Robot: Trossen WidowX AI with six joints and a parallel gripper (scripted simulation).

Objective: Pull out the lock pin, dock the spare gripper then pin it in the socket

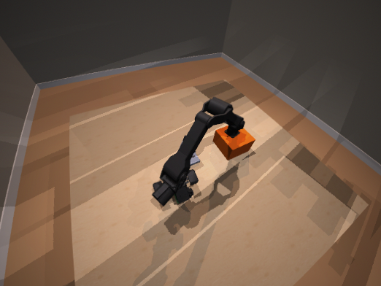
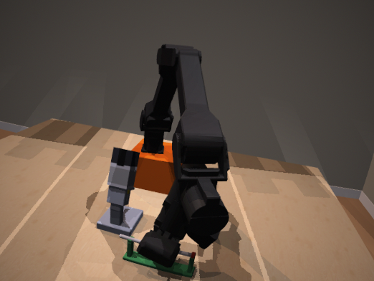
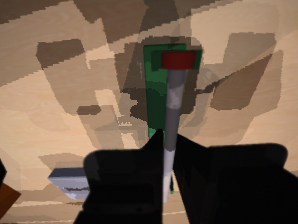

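Note:
The thin grey lock pin (image 2: 127,237) (image 3: 174,100) has a red head (image 2: 193,254) (image 3: 178,60). It spans the two upright ends of a low green holder (image 2: 134,259) (image 3: 155,90). My gripper (image 2: 159,248) (image 3: 163,132) is shut on the pin, fingertips on either side of its shaft between the holder's ends. It hides the pin's middle in the exterior view. A grey upright unit (image 2: 120,175) with a black top, apparently the spare gripper, stands on a light grey base plate (image 2: 134,215) (image 3: 70,187) (image 1: 195,160). I cannot make out the socket.
An orange block (image 1: 237,149) (image 2: 154,175) (image 3: 7,200) carries the arm's base. The grey unit stands beside the green holder, on the left in the exterior view. The arm hangs over the holder and hides much around it in the top view.

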